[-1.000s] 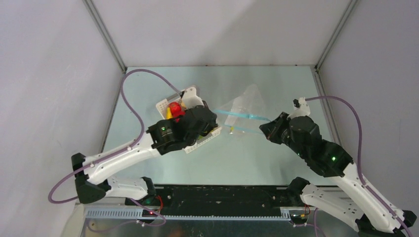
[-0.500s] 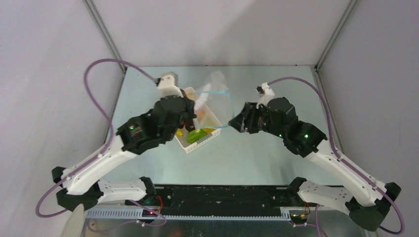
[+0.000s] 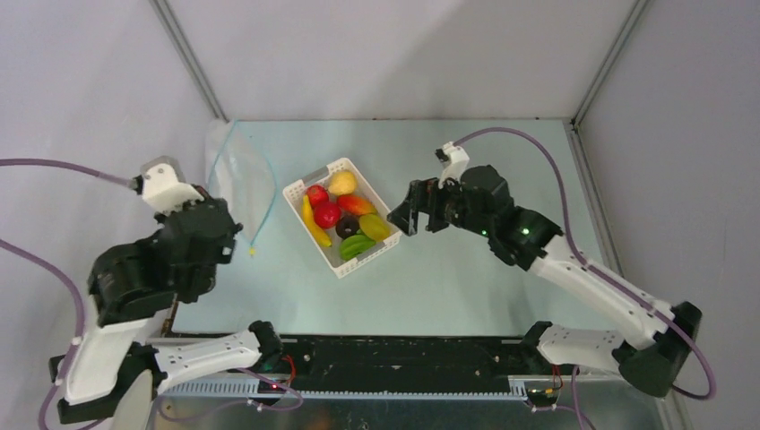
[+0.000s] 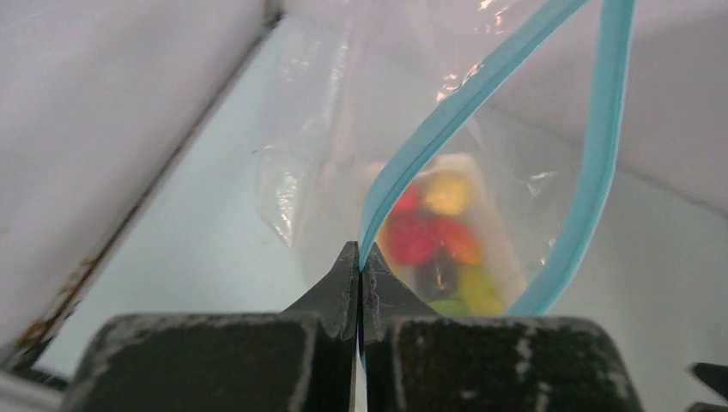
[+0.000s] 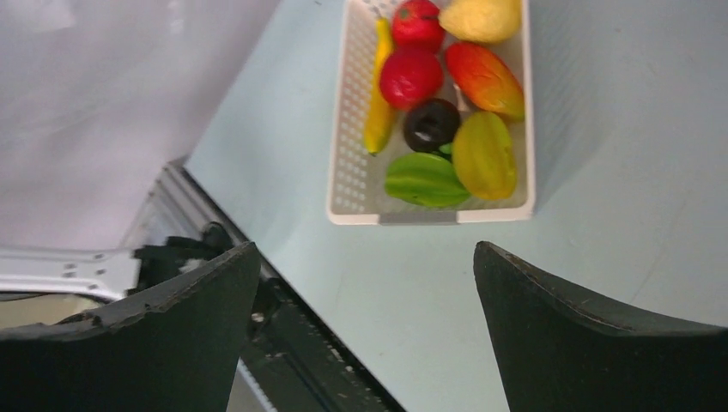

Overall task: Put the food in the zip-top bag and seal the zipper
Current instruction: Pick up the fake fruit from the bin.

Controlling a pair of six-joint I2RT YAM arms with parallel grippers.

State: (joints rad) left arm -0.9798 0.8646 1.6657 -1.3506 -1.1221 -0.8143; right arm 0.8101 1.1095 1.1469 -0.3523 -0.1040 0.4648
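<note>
Worryingly, the left gripper (image 4: 360,257) pinches only the thin light-blue zipper (image 4: 446,120) of the clear crinkly zip-top bag (image 3: 240,170), hung left of the white slotted basket (image 3: 356,264) that holds the colourful plastic toy food (image 3: 341,219). The right gripper (image 5: 365,257) gapes empty just right of the basket, so the one-sided hold could let the mouth sag shut.

Basket (image 3: 369,257) blocks table (image 3: 466,287) centre; zip-top bag (image 3: 242,170) hangs left.

- The worktop (image 3: 466,278) is a pale blue-green sheet, with a metal rail along its left and right edges.
- A white slotted basket (image 3: 369,257) sits on it just left of centre, turned at an angle.
- At the far left hangs a clear zip-top bag (image 3: 242,175); whether it touches the worktop cannot be told.
</note>
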